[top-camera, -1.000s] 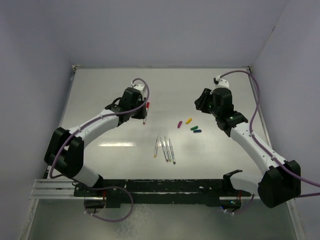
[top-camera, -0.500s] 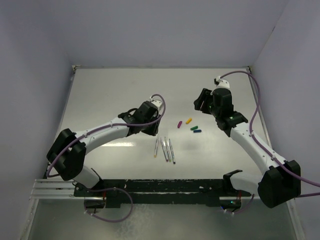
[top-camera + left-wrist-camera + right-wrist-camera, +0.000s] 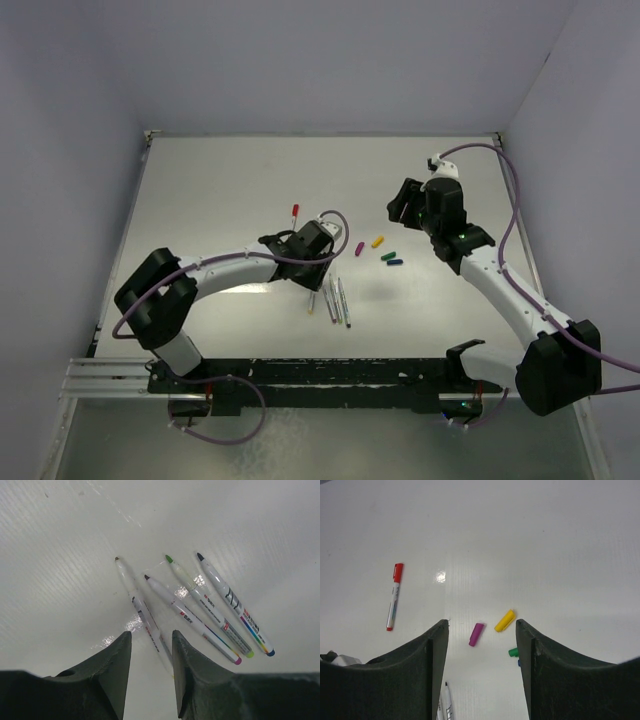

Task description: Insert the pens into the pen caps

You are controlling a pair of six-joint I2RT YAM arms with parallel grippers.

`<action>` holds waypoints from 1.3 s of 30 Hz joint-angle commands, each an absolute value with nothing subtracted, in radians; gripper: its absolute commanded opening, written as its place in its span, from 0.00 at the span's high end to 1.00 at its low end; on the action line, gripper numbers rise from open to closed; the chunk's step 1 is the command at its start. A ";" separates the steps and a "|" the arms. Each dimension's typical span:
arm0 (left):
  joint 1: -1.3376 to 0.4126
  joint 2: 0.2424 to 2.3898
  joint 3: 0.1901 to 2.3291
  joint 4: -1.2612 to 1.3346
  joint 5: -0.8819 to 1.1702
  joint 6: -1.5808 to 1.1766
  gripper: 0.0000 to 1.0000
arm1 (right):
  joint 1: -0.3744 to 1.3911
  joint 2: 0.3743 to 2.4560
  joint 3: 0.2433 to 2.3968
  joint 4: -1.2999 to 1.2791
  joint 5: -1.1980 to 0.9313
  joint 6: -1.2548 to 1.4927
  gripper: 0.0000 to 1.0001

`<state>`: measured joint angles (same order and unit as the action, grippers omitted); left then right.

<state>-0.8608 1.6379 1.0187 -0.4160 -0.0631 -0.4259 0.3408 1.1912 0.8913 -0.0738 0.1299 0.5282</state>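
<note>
Four uncapped pens [image 3: 192, 607] lie side by side under my left gripper [image 3: 150, 642]; they also show in the top view [image 3: 331, 298]. The left gripper is open and empty, and the leftmost pen [image 3: 140, 607] runs between its fingers. A fifth pen with a red cap on it [image 3: 296, 215] lies alone further back, also in the right wrist view [image 3: 394, 597]. The purple cap [image 3: 477, 634], yellow cap [image 3: 505, 620], green cap [image 3: 513, 652] and a sliver of the blue cap [image 3: 519, 663] lie loose below my right gripper [image 3: 481, 624], which is open, empty and raised.
In the top view the yellow cap [image 3: 377, 241], green cap [image 3: 387, 256] and blue cap [image 3: 395, 263] lie just right of the left gripper [image 3: 317, 268]. The right gripper [image 3: 399, 206] hovers behind them. Walls enclose the white table [image 3: 200, 190].
The left gripper has let go of the red-capped pen, which now lies on the table, and has swung right and nearer to sit over the four uncapped pens. The right arm has barely moved.
</note>
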 commanded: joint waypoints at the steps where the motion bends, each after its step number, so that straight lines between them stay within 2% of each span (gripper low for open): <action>1: -0.872 1.655 1.022 -0.402 -0.085 -0.453 0.59 | 0.338 1.169 0.888 -0.034 0.112 0.543 0.42; 20: -0.875 1.721 0.977 -0.387 -0.103 -0.486 0.60 | 0.337 1.190 0.879 -0.006 0.086 0.549 0.43; 39: -0.876 1.664 0.917 -0.461 -0.092 -0.521 0.64 | 0.337 1.186 0.884 -0.015 0.091 0.554 0.43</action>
